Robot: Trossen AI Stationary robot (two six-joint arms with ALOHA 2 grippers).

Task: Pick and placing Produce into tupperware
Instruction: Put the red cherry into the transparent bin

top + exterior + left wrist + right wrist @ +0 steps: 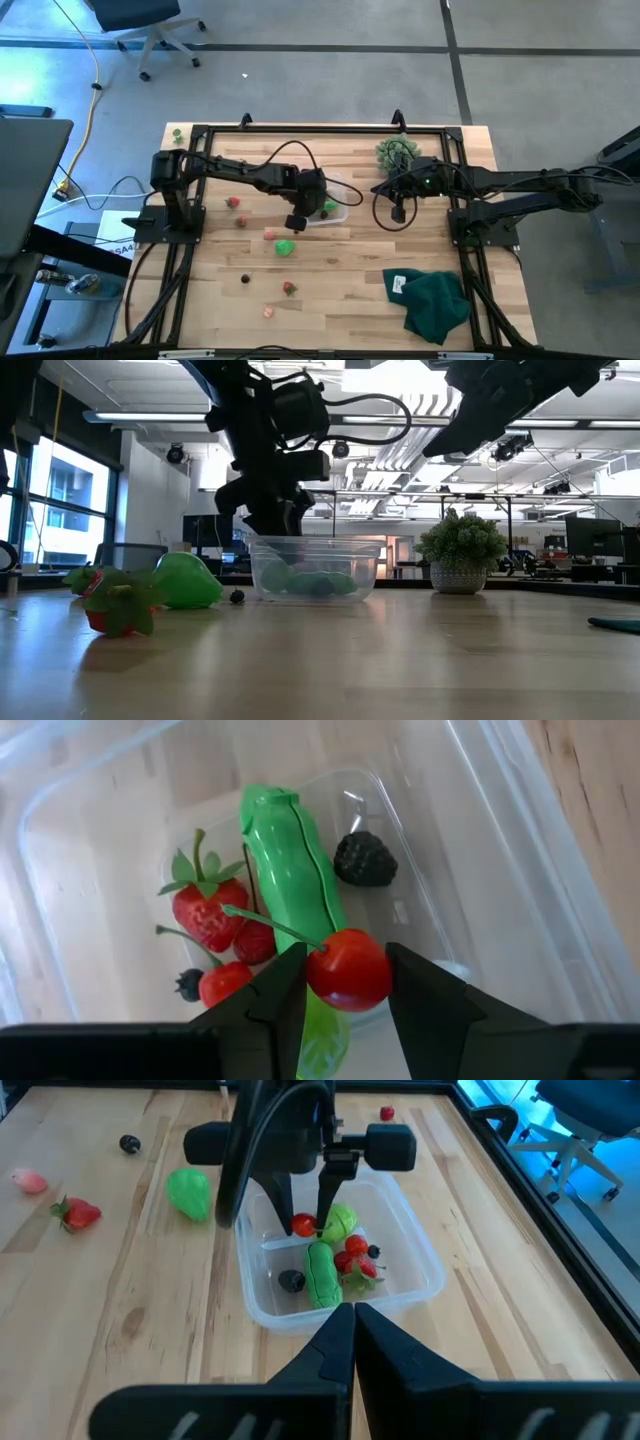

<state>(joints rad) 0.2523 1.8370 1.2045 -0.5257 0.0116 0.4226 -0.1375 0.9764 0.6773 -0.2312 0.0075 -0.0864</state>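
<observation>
The clear tupperware [340, 192] stands mid-table. It holds a long green piece [288, 855], a strawberry [205, 916], a blackberry [365, 858], small red bits [226, 982] and a green ball [341, 1220]. My left gripper [345, 978] hangs over it, shut on a red cherry [350, 966]; the right wrist view also shows this gripper [305, 1220]. My right gripper [352, 1315] waits shut to the tupperware's right, holding nothing. More produce lies on the wood: a green piece [286, 247], a strawberry [289, 288], pink bits [269, 234] and a dark berry [245, 279]. My left gripper pinches the cherry's round body [330, 982] between its two fingers [275, 1000], one on each side. The fingers come steeply from above, pointing down into the tupperware. The cherry is clear of the pieces below, and its thin stem [270, 923] sticks out free.
A spiky grey-green bushy ball [395, 152] stands behind the tupperware at the far right. A dark green cloth [435, 300] lies at the near right. A black frame [300, 130] runs round the table. A green ball [177, 133] sits outside it at the far left corner.
</observation>
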